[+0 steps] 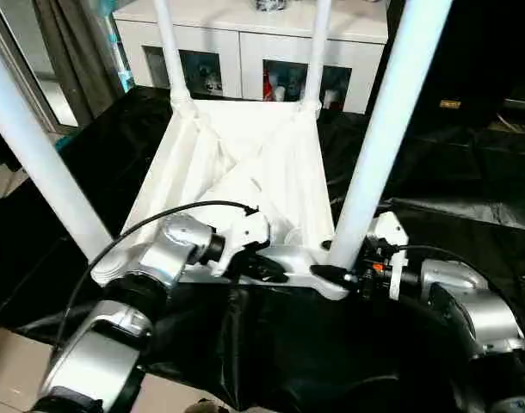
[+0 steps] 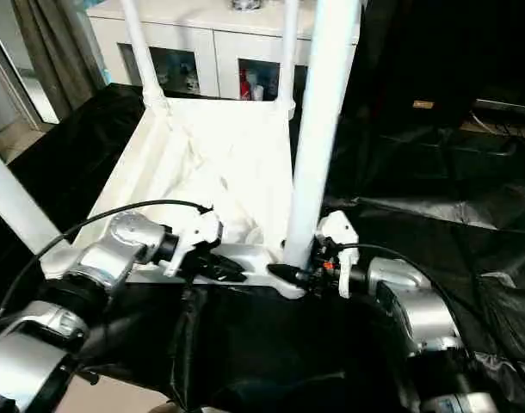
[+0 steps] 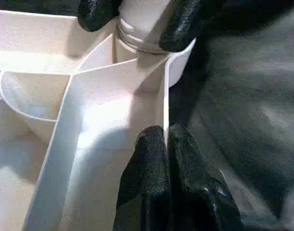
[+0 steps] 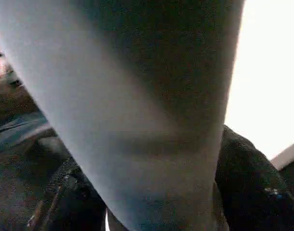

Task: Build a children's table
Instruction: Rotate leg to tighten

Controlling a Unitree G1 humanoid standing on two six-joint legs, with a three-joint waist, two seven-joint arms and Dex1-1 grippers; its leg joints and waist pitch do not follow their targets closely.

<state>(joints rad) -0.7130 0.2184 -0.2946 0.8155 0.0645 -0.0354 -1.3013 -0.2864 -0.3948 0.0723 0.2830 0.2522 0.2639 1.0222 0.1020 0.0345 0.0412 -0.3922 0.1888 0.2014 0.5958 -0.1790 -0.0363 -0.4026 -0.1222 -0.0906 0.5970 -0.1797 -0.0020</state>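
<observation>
I see the table (image 1: 245, 172) lying upside down on a black sheet (image 1: 435, 181), with its ribbed underside facing up. All four legs stand up from its corners.

On the left, one leg (image 1: 39, 163) rises from the near left corner. Next to it, my left gripper (image 1: 264, 268) sits on the near edge of the table. Its two black fingers (image 3: 154, 163) are pressed together, and they pinch the thin white edge wall between them, close to the near right corner.

Farther back, two thin legs (image 1: 169, 47) stand at the far corners, in front of a white cabinet (image 1: 245, 52) with glass doors.

To the right, a thick leg (image 1: 387, 129) stands in the near right corner socket. My right gripper (image 1: 331, 275) is at the bottom of this leg. Its black fingers (image 4: 248, 183) sit one on each side of the leg, clamped around it just above the socket. My right arm (image 1: 465, 305) reaches in over the black sheet.
</observation>
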